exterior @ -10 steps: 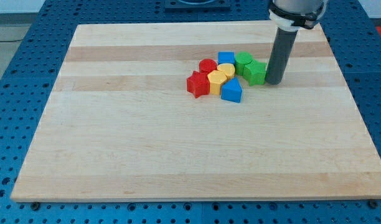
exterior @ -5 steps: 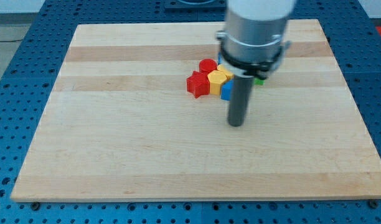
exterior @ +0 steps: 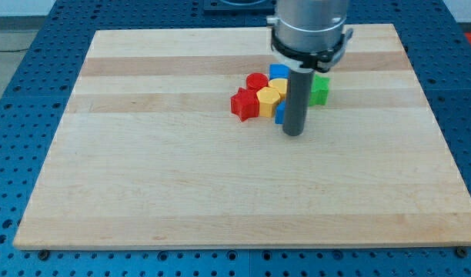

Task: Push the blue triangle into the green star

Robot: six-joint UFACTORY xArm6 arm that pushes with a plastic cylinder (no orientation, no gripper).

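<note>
My tip [exterior: 294,133] rests on the board just below the cluster of blocks, at its lower right side. The rod covers most of the blue triangle [exterior: 279,114]; only a thin blue sliver shows at the rod's left edge. The green star [exterior: 320,89] peeks out to the right of the rod, partly hidden. Whether the blue triangle touches the green star cannot be told.
A red star [exterior: 243,104], a red round block [exterior: 256,81], a yellow hexagon [exterior: 268,98], a second yellow block [exterior: 278,84] and a blue cube [exterior: 278,71] sit packed together left of the rod. The arm's grey body [exterior: 308,27] hangs over the cluster's right half.
The tip swung from the right of the green blocks round to below the cluster, then moved up towards the blue triangle. The blocks look unmoved.
</note>
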